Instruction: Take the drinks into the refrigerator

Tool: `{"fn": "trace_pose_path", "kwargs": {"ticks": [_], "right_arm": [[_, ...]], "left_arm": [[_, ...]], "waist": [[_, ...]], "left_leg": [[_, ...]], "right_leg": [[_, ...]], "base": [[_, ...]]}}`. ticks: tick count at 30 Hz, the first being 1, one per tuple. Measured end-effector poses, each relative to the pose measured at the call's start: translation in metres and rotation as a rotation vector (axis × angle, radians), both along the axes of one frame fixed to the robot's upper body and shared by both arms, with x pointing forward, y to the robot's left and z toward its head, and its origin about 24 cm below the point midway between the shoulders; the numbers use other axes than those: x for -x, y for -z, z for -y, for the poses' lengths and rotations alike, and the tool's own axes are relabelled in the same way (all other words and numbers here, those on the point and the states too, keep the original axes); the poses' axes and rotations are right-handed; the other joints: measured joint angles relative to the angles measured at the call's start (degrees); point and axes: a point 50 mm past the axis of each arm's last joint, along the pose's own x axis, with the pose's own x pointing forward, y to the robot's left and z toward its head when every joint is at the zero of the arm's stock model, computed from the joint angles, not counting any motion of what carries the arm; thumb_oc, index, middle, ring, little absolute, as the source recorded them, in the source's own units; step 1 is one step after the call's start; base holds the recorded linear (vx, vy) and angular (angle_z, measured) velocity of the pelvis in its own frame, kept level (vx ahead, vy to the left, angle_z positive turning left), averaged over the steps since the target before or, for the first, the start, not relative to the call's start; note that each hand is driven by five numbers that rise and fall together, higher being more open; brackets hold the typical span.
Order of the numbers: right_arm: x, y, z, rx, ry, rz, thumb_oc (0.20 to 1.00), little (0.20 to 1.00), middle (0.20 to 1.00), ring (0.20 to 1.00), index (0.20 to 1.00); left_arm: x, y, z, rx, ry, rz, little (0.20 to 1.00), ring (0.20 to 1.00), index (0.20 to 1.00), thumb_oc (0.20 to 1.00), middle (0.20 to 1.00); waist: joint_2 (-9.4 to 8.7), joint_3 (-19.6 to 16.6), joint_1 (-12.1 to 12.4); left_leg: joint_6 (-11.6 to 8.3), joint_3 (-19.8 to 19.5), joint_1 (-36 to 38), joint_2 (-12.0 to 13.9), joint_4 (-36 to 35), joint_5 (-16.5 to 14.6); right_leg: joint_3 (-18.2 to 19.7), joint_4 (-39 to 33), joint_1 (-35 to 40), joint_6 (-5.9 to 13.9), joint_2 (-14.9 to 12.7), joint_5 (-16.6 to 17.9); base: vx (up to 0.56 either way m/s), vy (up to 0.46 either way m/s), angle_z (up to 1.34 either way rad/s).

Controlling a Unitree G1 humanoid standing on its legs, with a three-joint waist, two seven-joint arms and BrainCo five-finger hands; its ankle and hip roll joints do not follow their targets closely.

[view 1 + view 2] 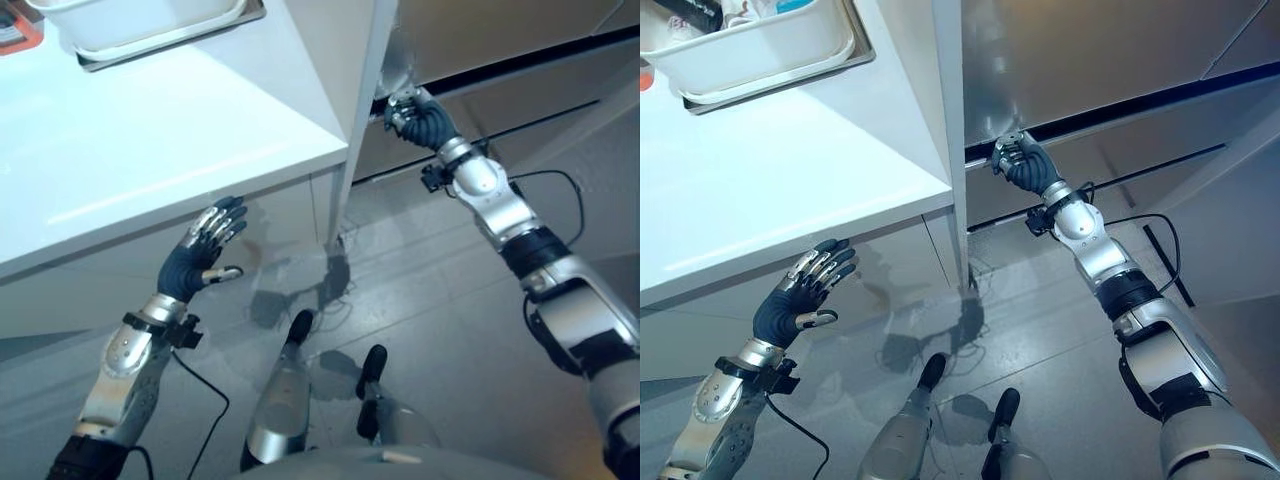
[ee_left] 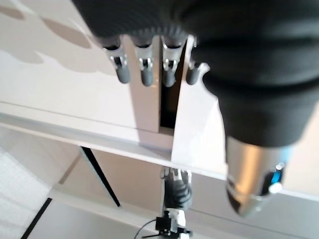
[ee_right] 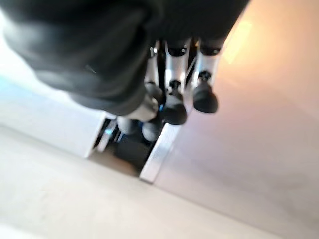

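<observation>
The step in hand looks like opening the refrigerator, before any drink is picked up. The right hand (image 1: 1022, 160) reaches forward at about one o'clock and has its fingers curled round the edge of the brushed-steel refrigerator door (image 1: 1110, 50), right at the dark gap where that door meets the panel below it. In the right wrist view those dark fingertips (image 3: 203, 98) hook over a bright metal door edge (image 3: 160, 149), so the hand is closed on the door.

The left hand (image 1: 200, 255) is raised at about ten o'clock, by the front edge of the white table (image 1: 150, 150), with straight, relaxed fingers and holding nothing.

The drinks cannot be made out clearly; they may be among the items in the white plastic tub (image 1: 750, 50) that sits on a metal tray (image 1: 862, 50) at the far end of the table, around eleven o'clock, well apart from both hands.

The next move probably calls for a steady pull with the right hand to swing the door open, keeping the fingers hooked so they do not slip off the smooth edge.
</observation>
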Motion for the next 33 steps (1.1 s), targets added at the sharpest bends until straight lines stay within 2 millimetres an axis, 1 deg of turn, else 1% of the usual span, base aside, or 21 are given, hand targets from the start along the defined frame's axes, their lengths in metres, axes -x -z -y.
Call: {"fn": "trace_pose_path", "kwargs": {"ticks": [1,2,3,4,5,7,8,9,12,13,14,18,21,22,24,25,26,27,30,31,33], "right_arm": [[0.003,0.005,0.002,-0.019,-0.002,-0.009,0.200,0.200,0.200,0.200,0.200],[0.005,0.011,0.003,-0.041,-0.007,-0.022,0.250,0.250,0.250,0.250,0.250],[0.008,0.018,0.003,-0.055,-0.010,-0.037,0.492,0.492,0.492,0.492,0.492],[0.010,0.024,0.004,-0.069,-0.009,-0.053,1.000,1.000,1.000,1.000,1.000],[0.011,0.031,0.005,-0.073,-0.005,-0.072,1.000,1.000,1.000,1.000,1.000],[0.020,0.042,0.009,-0.169,-0.007,-0.082,1.000,1.000,1.000,1.000,1.000],[0.026,0.058,0.011,-0.208,0.001,-0.122,1.000,1.000,1.000,1.000,1.000],[0.031,0.068,0.013,-0.272,0.010,-0.138,1.000,1.000,1.000,1.000,1.000],[0.054,0.107,0.022,-0.320,0.039,-0.235,1.000,1.000,1.000,1.000,1.000],[0.062,0.119,0.027,-0.325,0.054,-0.267,1.000,1.000,1.000,1.000,1.000],[0.065,0.124,0.029,-0.328,0.062,-0.278,1.000,1.000,1.000,1.000,1.000],[0.103,0.163,0.053,-0.376,0.146,-0.384,1.000,1.000,1.000,1.000,1.000],[0.122,0.180,0.066,-0.393,0.199,-0.438,1.000,1.000,1.000,1.000,1.000],[0.134,0.189,0.073,-0.400,0.232,-0.467,1.000,1.000,1.000,1.000,1.000],[0.148,0.200,0.081,-0.392,0.260,-0.514,1.000,1.000,1.000,1.000,1.000],[0.158,0.207,0.086,-0.390,0.284,-0.541,1.000,1.000,1.000,1.000,1.000],[0.160,0.209,0.087,-0.390,0.290,-0.548,1.000,1.000,1.000,1.000,1.000],[0.169,0.215,0.092,-0.385,0.315,-0.570,1.000,1.000,1.000,1.000,1.000],[0.181,0.228,0.098,-0.367,0.351,-0.624,1.000,1.000,1.000,1.000,1.000],[0.191,0.237,0.102,-0.357,0.376,-0.665,1.000,1.000,1.000,1.000,1.000],[0.204,0.250,0.107,-0.325,0.411,-0.725,1.000,1.000,1.000,1.000,1.000]], "left_arm": [[-0.001,-0.001,0.000,0.000,0.001,0.003,1.000,1.000,1.000,1.000,1.000],[-0.001,-0.001,0.000,0.001,-0.001,0.007,1.000,1.000,1.000,1.000,1.000],[-0.001,-0.001,0.000,0.001,-0.003,0.007,1.000,1.000,1.000,1.000,1.000],[-0.002,-0.002,0.000,0.003,-0.006,0.008,1.000,1.000,1.000,1.000,1.000],[-0.002,-0.002,0.000,0.002,-0.007,0.008,1.000,1.000,1.000,1.000,1.000],[-0.004,-0.001,0.000,0.001,-0.017,0.009,1.000,1.000,1.000,1.000,1.000],[-0.005,0.001,-0.001,0.003,-0.028,0.000,1.000,1.000,1.000,1.000,1.000],[-0.005,0.002,-0.001,0.011,-0.039,0.001,1.000,1.000,1.000,1.000,1.000],[-0.006,0.008,-0.003,-0.019,-0.072,-0.016,1.000,1.000,1.000,1.000,1.000],[-0.005,0.011,-0.003,-0.022,-0.089,-0.021,1.000,1.000,1.000,1.000,1.000],[-0.005,0.012,-0.003,-0.026,-0.093,-0.023,1.000,1.000,1.000,1.000,1.000],[0.000,0.023,-0.009,-0.054,-0.153,-0.051,1.000,1.000,1.000,1.000,1.000],[0.008,0.034,-0.010,-0.057,-0.188,-0.085,1.000,1.000,1.000,1.000,1.000],[0.009,0.039,-0.010,-0.060,-0.201,-0.102,1.000,1.000,1.000,1.000,1.000],[0.017,0.052,-0.013,-0.058,-0.233,-0.155,1.000,1.000,1.000,1.000,1.000],[0.020,0.059,-0.014,-0.053,-0.248,-0.182,1.000,1.000,1.000,1.000,1.000],[0.021,0.061,-0.015,-0.049,-0.256,-0.191,1.000,1.000,1.000,1.000,1.000],[0.021,0.066,-0.016,-0.050,-0.265,-0.207,1.000,1.000,1.000,1.000,1.000],[0.024,0.082,-0.021,-0.108,-0.294,-0.265,1.000,1.000,1.000,1.000,1.000],[0.026,0.089,-0.020,-0.132,-0.301,-0.288,1.000,1.000,1.000,1.000,1.000],[0.027,0.102,-0.019,-0.182,-0.297,-0.329,1.000,1.000,1.000,1.000,1.000]], "waist": [[-0.02,0.00,-0.04],[-0.04,0.02,0.01],[-0.05,0.02,0.09],[-0.08,0.04,0.33],[-0.11,0.05,-0.27],[-0.21,0.07,0.00],[-0.22,0.06,-0.42],[-0.23,0.05,-0.30],[-0.30,0.04,-2.08],[-0.33,0.01,-3.26],[-0.29,-0.04,-3.30],[-0.38,-1.04,-7.16],[-0.10,-2.81,-9.38],[0.00,-3.52,-11.04],[0.84,-6.19,-11.58],[1.26,-7.36,-12.57],[1.48,-7.73,-12.70],[1.81,-8.23,-14.05],[2.78,-9.77,-14.27],[3.01,-10.92,-15.56],[3.11,-11.35,-16.14]], "left_leg": [[-0.01,-0.14,0.01,-0.05,0.08,0.00],[-0.01,-0.30,0.04,-0.12,0.15,0.00],[0.00,-0.39,0.06,-0.19,0.20,0.00],[0.01,-0.41,0.07,-0.23,0.25,0.01],[0.01,-0.38,0.12,-0.24,0.28,0.01],[0.05,-0.39,0.48,-0.32,0.28,0.04],[0.08,-0.10,1.09,-0.35,0.16,0.02],[0.09,-0.02,1.55,-0.42,0.11,0.01],[0.33,0.31,3.48,-0.50,-0.29,-0.01],[0.42,0.59,4.27,-0.50,-0.61,0.03],[0.46,0.65,4.54,-0.52,-0.75,0.06],[0.88,2.44,7.21,-0.44,-1.71,-0.21],[1.12,3.99,9.25,-0.28,-2.89,-0.23],[1.16,4.65,10.24,-0.19,-3.43,-0.27],[1.27,5.54,11.47,0.00,-4.71,-0.20],[1.33,6.66,12.32,0.26,-5.37,-0.19],[1.36,6.83,12.44,0.35,-5.38,-0.25],[1.35,7.39,12.95,0.57,-5.39,-0.49],[1.35,8.57,14.32,0.73,-5.42,-1.18],[1.34,8.80,14.35,0.91,-5.44,-1.26],[1.30,9.52,15.15,1.06,-5.45,-1.40]], "right_leg": [[-0.05,0.02,0.12,0.02,-0.02,-0.04],[-0.13,0.05,0.26,0.05,-0.05,-0.10],[-0.19,0.08,0.32,0.05,-0.11,-0.10],[-0.21,0.13,0.38,0.06,-0.17,-0.10],[-0.14,0.21,0.32,0.06,-0.17,-0.10],[-0.21,0.38,0.75,0.17,-0.32,-0.24],[0.05,0.50,1.04,0.21,-0.40,-0.31],[0.04,0.60,1.50,0.26,-0.51,-0.48],[0.13,0.62,3.11,0.41,-0.72,-0.65],[0.43,0.58,3.71,0.46,-0.77,-0.70],[0.45,0.61,3.91,0.54,-0.86,-0.76],[2.28,0.56,5.21,0.77,-1.03,-0.93],[3.72,-0.23,6.17,0.85,-0.98,-0.55],[4.58,-0.67,6.84,0.88,-0.96,-0.46],[5.13,-1.49,7.35,0.86,-0.88,-0.23],[5.97,-2.27,7.89,0.87,-0.77,0.10],[6.09,-2.54,8.11,0.86,-0.77,0.24],[6.65,-2.85,8.44,0.85,-0.69,0.50],[7.87,-2.88,9.15,0.84,-0.40,0.48],[7.95,-2.88,9.13,0.84,-0.36,0.47],[8.59,-2.90,9.52,0.85,-0.22,0.47]], "base": [[-0.02,0.007,0.10],[-0.01,0.005,0.09],[-0.01,0.013,0.05],[0.00,0.000,0.00],[0.00,0.000,0.00],[0.00,0.000,0.00],[0.01,0.007,-0.04],[0.02,0.010,-0.06],[0.01,0.009,-0.01],[0.04,0.031,-0.06],[0.04,0.030,-0.12],[0.04,0.025,-0.20],[0.04,0.018,-0.33],[0.04,0.009,-0.16],[0.03,0.006,-0.30],[0.03,0.010,-0.29],[0.04,0.007,-0.23],[0.04,0.001,-0.16],[0.04,0.008,-0.27],[0.05,0.000,-0.08],[0.08,0.007,-0.17]]}}
